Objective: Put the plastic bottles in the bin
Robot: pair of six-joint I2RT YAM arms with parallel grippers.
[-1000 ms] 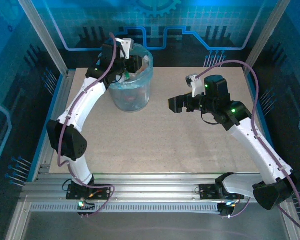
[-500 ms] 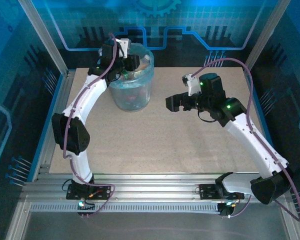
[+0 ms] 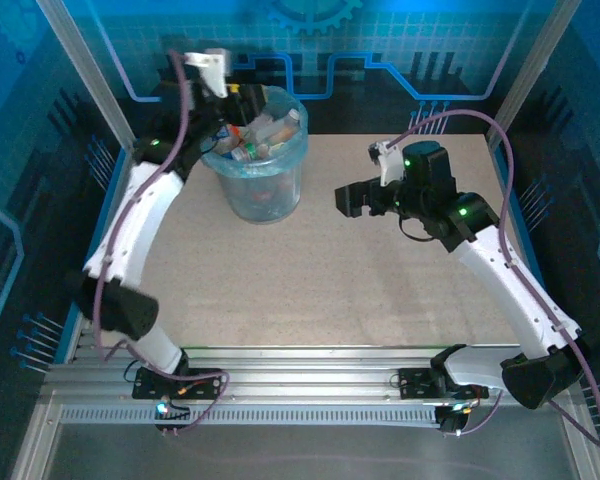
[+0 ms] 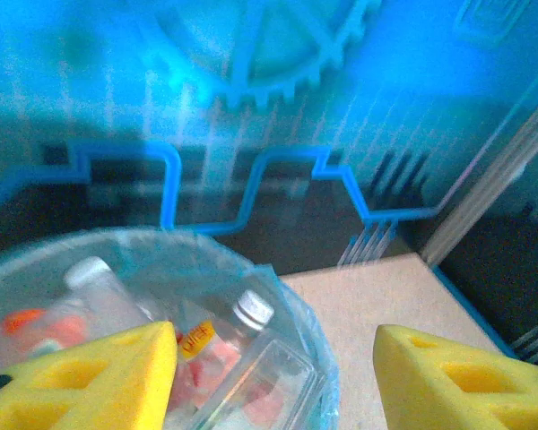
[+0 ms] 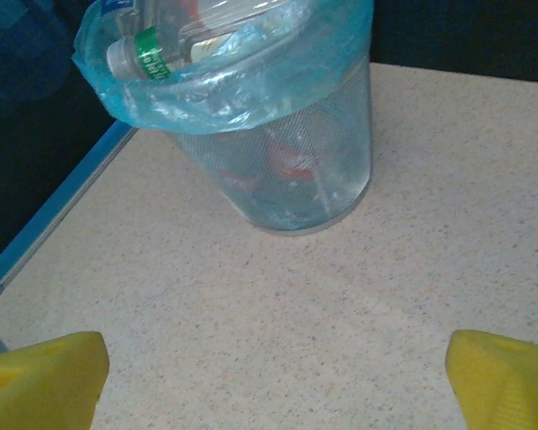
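Bottles of clear plastic with red, orange and green labels (image 3: 257, 133) lie heaped inside the round grey-blue mesh bin with the translucent light-blue liner bag (image 3: 266, 197), and the heap reaches the rim. No bottle is visible on the beige speckled table (image 3: 330, 290) around the bin.

Left tool (image 4: 273, 385): positioned above the bin, at its far-left edge. Its yellow foam pads (image 4: 108, 372) stand moderately apart, and nothing sits between them. The left wrist view looks down past the pads onto a white-capped bottle lying just under the bin rim.

Right tool (image 5: 273, 381): positioned to the right of the bin, well apart from it and above the table, facing the bin wall. Its jaws stand wide and empty.

Step in hand, as a judgement: release over the bin. The left tool is empty directly above the heap, which matches a drop just completed.

Next move, as a judgement:
1. Lift the left tool clear of the bin rim and the liner bag.
2. Check the table around the bin for any remaining bottle.
3. If none is found, treat the task as complete. The heap sits high, so a further drop risks a bottle rolling off.
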